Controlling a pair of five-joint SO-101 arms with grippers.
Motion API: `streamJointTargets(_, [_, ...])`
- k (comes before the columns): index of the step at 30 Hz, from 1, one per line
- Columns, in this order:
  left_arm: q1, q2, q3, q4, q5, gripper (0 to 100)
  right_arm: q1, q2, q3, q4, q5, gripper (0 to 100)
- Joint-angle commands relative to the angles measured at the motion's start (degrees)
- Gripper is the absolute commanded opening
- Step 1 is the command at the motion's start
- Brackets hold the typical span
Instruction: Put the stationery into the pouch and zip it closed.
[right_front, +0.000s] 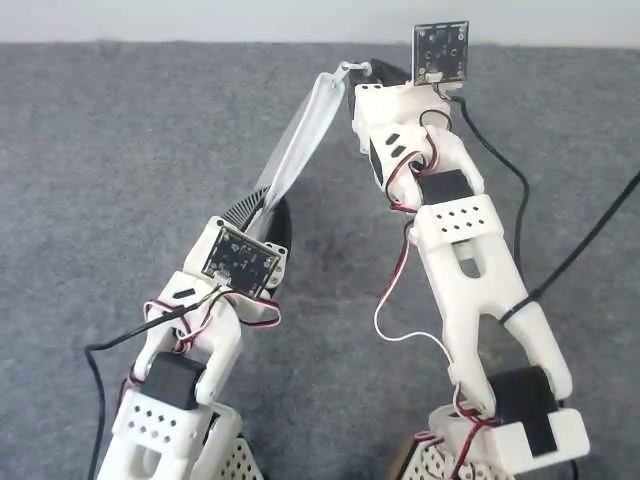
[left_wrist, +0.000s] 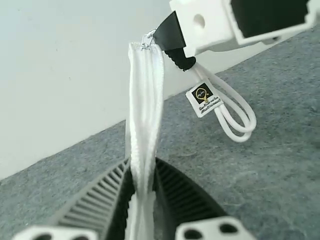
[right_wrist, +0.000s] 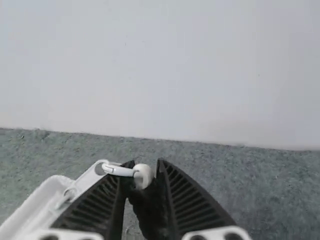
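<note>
The white pouch (right_front: 300, 140) hangs stretched in the air between my two grippers, edge-up, with its zipper along the top. My left gripper (right_front: 266, 212) is shut on the pouch's near end, and the fabric (left_wrist: 145, 115) is pinched between its black fingers (left_wrist: 112, 187). At the far end my right gripper (right_front: 366, 72) is shut on the zipper pull (right_wrist: 127, 171), next to the pouch's corner (right_wrist: 45, 205). A white cord loop (left_wrist: 235, 117) with a small tag hangs below the right gripper (left_wrist: 172, 42).
Grey carpet (right_front: 120, 180) covers the table on all sides, with a pale wall (right_front: 200, 20) along the far edge. Black and white cables (right_front: 540, 240) trail beside the arm on the right.
</note>
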Motion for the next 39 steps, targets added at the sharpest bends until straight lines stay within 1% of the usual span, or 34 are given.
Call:
streamJointTargets(1, [-0.26,-0.88,-0.31,2.73,-0.62,1,12.18,1.27,-5.45,2.68,-4.92,0.7])
streamJointTargets(6, [-0.26,-0.88,-0.31,2.73,-0.62,1,14.29,1.27,-6.68,5.32,-8.26,0.7])
streamJointTargets(14, [-0.26,-0.88,-0.31,2.73,-0.62,1,14.02,0.92,-6.24,5.49,-8.44,0.8])
streamJointTargets(16, [-0.26,-0.88,-0.31,2.73,-0.62,1,13.93,0.57,-6.42,6.90,-8.44,0.9])
streamJointTargets(23, [-0.26,-0.88,-0.31,2.64,-0.62,1,10.95,0.57,-6.33,8.22,-8.26,0.9])
streamJointTargets(26, [-0.26,-0.88,-0.31,2.64,-0.62,1,9.80,0.13,-6.68,11.30,-8.18,0.9])
streamJointTargets(28, [-0.26,-0.88,-0.31,2.64,-0.62,1,8.22,-2.33,-6.33,14.29,-6.33,0.9])
streamJointTargets(31, [-0.62,-0.88,-0.31,2.73,-0.44,1,5.32,-7.08,-5.10,20.18,-1.41,1.0])
streamJointTargets(35, [-2.90,-0.88,-0.31,2.55,-0.35,1,1.63,-14.02,-0.18,22.02,2.20,2.0])
streamJointTargets(39, [-2.99,-0.88,-0.31,2.55,-0.35,1,-0.48,-20.70,5.27,22.11,2.46,12.8])
